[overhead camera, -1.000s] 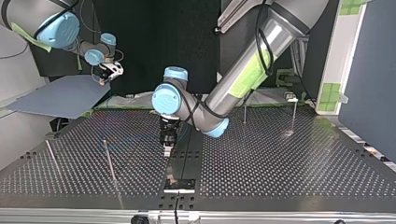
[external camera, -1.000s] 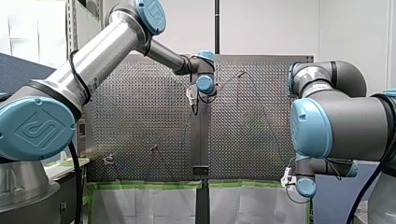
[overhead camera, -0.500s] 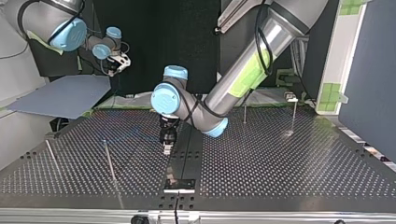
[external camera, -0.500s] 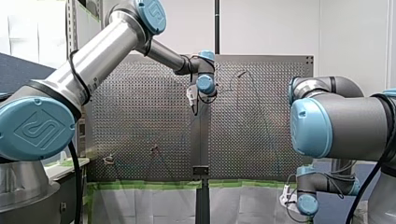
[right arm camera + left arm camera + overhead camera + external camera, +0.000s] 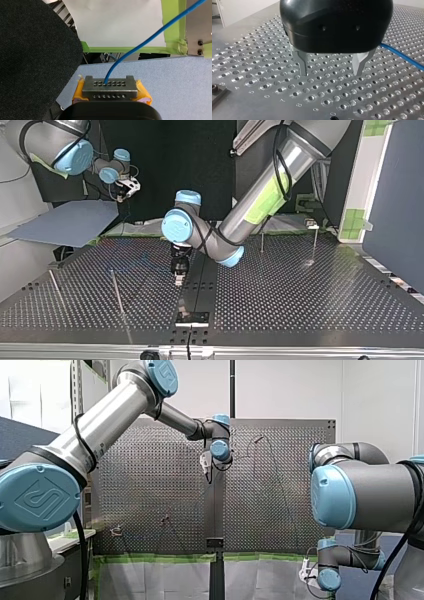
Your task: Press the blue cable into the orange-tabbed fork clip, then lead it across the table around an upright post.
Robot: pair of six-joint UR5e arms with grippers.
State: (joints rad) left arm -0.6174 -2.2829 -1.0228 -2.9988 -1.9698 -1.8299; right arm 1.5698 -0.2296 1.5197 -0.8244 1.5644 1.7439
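Observation:
In the left wrist view my left gripper (image 5: 331, 71) is black with bare metal fingers; it hangs open just above the perforated table (image 5: 249, 62) with nothing between them. The blue cable (image 5: 402, 56) lies on the table beside one finger. The right wrist view shows my right gripper (image 5: 110, 83), with yellow pads, shut on the blue cable (image 5: 140, 42), which runs away from its tip in a curve. In the top view my left gripper (image 5: 178, 279) is near the table's middle and my right gripper (image 5: 129, 187) is held off the table's far left corner. I cannot make out the orange-tabbed clip.
Thin upright posts (image 5: 116, 292) (image 5: 54, 287) stand at the top view's left, and two more (image 5: 262, 242) (image 5: 315, 240) at the far right. A small bracket (image 5: 191, 317) sits at the near edge. A blue-grey board (image 5: 175, 80) lies under my right gripper.
Over the first half second my right arm dropped lower in the front view and its gripper shifted right in the top view. My left gripper barely moved. Since then nothing has changed.

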